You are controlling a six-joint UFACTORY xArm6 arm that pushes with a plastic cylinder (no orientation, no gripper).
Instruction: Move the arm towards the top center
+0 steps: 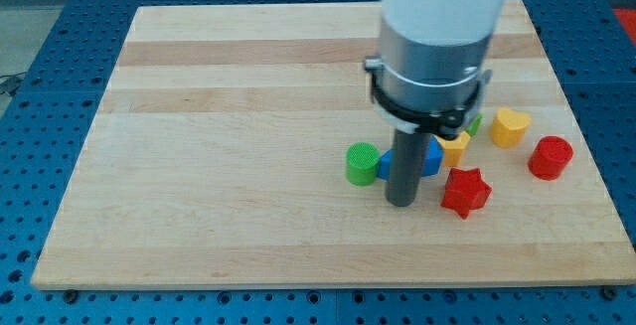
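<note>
My tip (400, 202) rests on the wooden board (229, 116), right of centre and toward the view's bottom. The green cylinder (362, 162) stands just left of the rod. A blue block (430, 158) lies right behind the rod, partly hidden by it. A yellow block (455, 146) sits just right of the blue one. The red star (465, 192) lies just right of my tip. A yellow heart-shaped block (509, 126) and a red cylinder (550, 157) lie further right. A bit of a green block (475, 124) shows beside the arm's body.
The white and grey arm body (437, 37) hangs over the board's top right part and hides what is beneath it. A blue perforated table (40, 86) surrounds the board.
</note>
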